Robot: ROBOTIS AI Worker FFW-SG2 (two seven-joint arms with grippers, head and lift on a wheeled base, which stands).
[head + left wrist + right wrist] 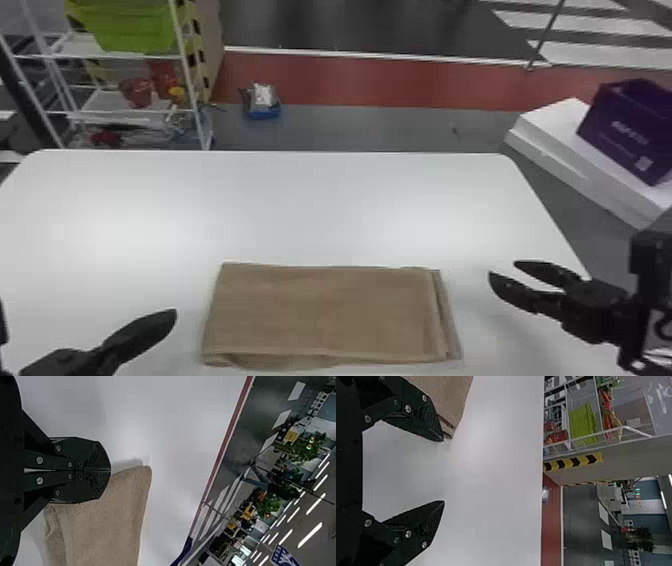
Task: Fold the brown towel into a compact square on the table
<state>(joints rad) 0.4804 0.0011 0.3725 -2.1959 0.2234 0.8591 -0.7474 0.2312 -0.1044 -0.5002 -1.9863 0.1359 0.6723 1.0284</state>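
Apparently, towel (folded) beside fingers

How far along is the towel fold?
Partly done: the brown towel lies in a layered rectangle, wider than deep. Nothing is in hand: the left pincer is shut beside it, the right pincer open off its other side. Left to do, probably: halving its length into a compact square.

no readable text; white print on purple box too small.
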